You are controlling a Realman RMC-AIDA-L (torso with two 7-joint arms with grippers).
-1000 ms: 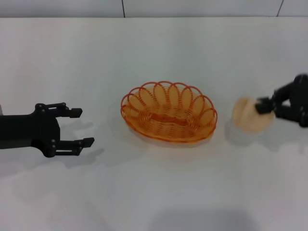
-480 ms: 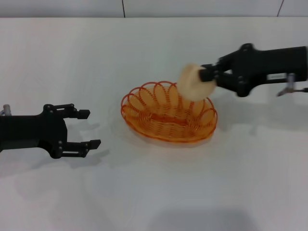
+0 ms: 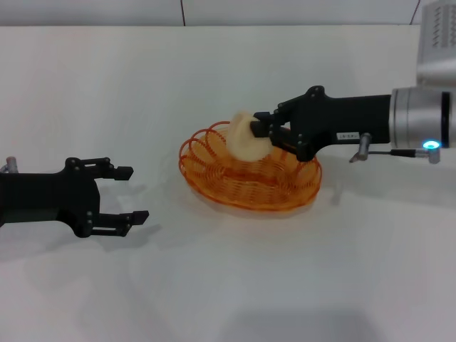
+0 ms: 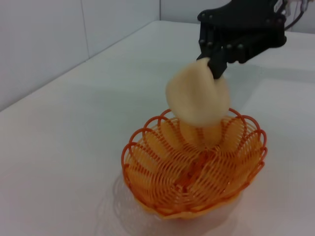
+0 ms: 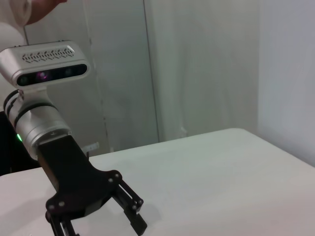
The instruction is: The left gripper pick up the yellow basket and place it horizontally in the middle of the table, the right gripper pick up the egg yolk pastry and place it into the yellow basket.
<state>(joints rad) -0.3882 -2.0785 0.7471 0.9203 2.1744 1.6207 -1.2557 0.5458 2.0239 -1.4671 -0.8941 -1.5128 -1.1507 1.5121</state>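
Left black two-fingered tool (image 3: pixel 128 194) parked nearest, low over white smooth tabletop (image 3: pixel 228 285), fingers spread apart, nothing held, well left of basket. Oval orange woven wire basket (image 3: pixel 249 178) set at tabletop middle. Small round pale cream pastry (image 3: pixel 246 135) pinched by right black two-fingered tool (image 3: pixel 258 128), held tilted on edge above basket's far side.

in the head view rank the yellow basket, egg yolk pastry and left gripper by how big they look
1. The yellow basket, widest of the three.
2. The left gripper, open and idle on the table's left; it sits nearer the camera, so its rank is less sure.
3. The egg yolk pastry, held over the basket by the right gripper.
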